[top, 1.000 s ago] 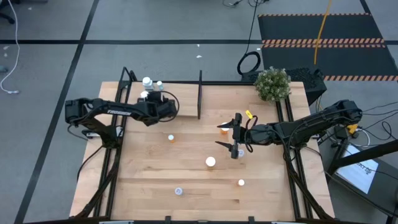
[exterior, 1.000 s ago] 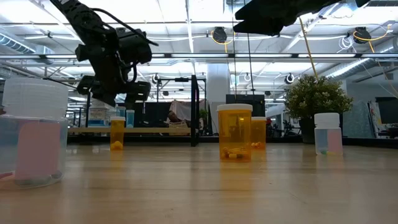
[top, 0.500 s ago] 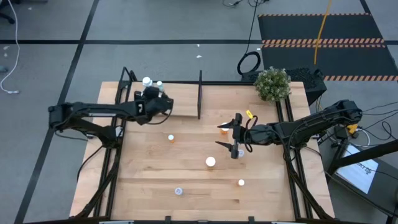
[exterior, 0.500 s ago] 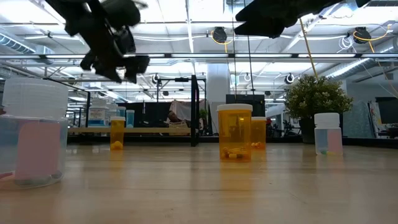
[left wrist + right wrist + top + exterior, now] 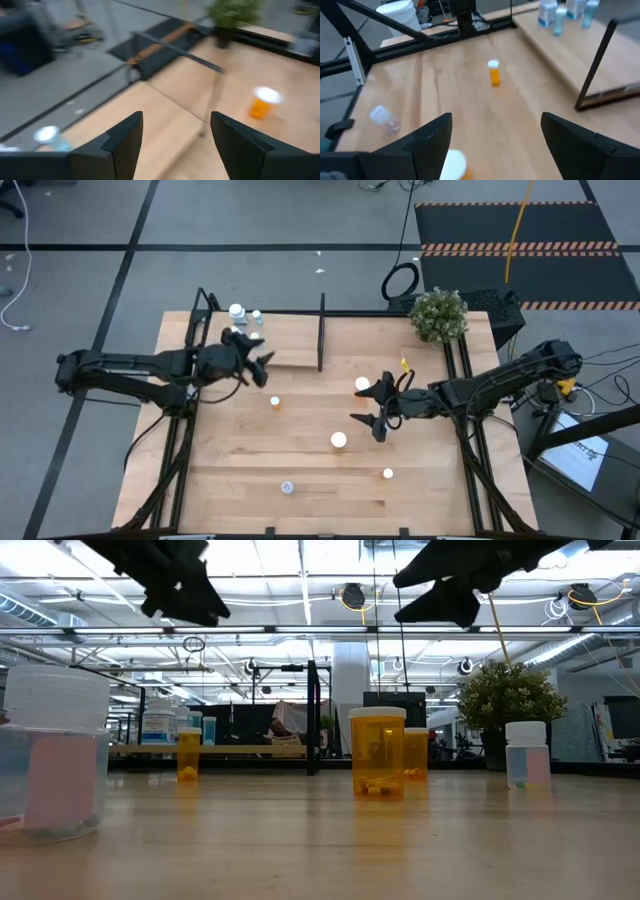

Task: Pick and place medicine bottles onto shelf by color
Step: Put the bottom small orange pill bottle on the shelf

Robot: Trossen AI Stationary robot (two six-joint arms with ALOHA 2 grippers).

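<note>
**Pale bottles shelved; orange ones and three more remain on the table**

The landmark is the shelf [image 5: 290,340], a low light-wood plank platform with thin black posts and a black upright divider [image 5: 321,332], at the far end of the wooden tabletop [image 5: 240,480].

Done, as far as can be seen: a small group of white-capped, pale blue bottles [image 5: 241,320] stands at the shelf's far left corner, well left of the divider. The right wrist view shows three or so of them [image 5: 559,15]. No bottle is visible on the part of the shelf next to the divider.

Left, by my count: six bottles on the table in front of the shelf. One small orange bottle [image 5: 275,402] stands just in front of the shelf, left of the divider. A white-capped orange bottle [image 5: 361,386] stands right of the divider, and a larger orange one [image 5: 339,441] farther out. Well away from the shelf, near the front edge, are a clear bottle [image 5: 287,487] and a small white-capped one [image 5: 388,474]; another clear one is partly hidden under the right gripper.

The left gripper [image 5: 258,366] hangs at the shelf's front edge, beside the pale group, fingers spread and empty. The right gripper [image 5: 368,404] hovers beside the white-capped orange bottle, wide open, holding nothing.

The job looks under half done, with the orange sorting apparently not started.
</note>
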